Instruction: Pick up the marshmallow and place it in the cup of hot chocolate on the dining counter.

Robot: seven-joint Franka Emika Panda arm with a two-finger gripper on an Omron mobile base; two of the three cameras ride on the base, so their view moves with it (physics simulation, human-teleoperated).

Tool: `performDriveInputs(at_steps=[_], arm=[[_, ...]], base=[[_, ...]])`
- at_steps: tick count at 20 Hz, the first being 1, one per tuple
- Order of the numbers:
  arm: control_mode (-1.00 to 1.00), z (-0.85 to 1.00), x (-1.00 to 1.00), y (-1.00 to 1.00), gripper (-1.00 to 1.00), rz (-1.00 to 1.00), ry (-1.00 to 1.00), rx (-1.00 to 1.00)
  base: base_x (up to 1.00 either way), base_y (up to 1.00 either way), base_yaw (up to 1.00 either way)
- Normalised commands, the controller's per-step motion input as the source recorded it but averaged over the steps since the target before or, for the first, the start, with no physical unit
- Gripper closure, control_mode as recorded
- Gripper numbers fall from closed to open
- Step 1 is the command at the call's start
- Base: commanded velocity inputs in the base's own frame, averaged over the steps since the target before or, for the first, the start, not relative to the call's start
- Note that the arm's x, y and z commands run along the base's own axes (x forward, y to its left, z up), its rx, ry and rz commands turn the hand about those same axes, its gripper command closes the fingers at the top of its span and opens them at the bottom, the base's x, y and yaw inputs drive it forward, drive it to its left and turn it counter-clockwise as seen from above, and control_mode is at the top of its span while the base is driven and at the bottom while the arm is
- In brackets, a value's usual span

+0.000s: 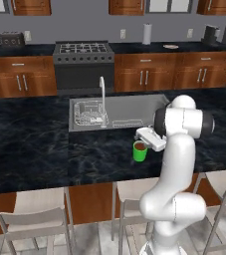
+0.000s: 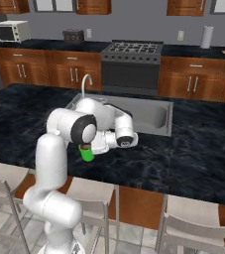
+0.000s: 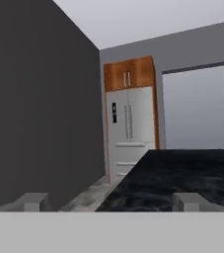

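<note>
A: Hand sits level right over the green cup on the black bench, so a drop lands in the chocolate

B: Jaws?

A: Spread wide in the hand view, nothing between them (marshmallow too small to spot; I'd guess in the cup)

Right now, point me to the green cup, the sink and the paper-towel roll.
green cup (image 1: 140,152): left base view, on its outer side wall below the rim.
sink (image 1: 129,110): left base view, on the bare steel basin floor.
paper-towel roll (image 1: 147,34): left base view, on the middle of the white roll.
</note>
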Motion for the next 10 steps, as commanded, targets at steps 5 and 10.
performDriveInputs(at_steps=[5, 10], arm=[[-1.0, 0.14, -0.23, 0.0, -1.0, 0.0, -0.07, 0.0], [-1.0, 0.29, -0.11, -0.07, -1.0, 0.0, -0.05, 0.0]], base=[[0.0, 0.0, 0.0], [0.0, 0.0, 0.0]])
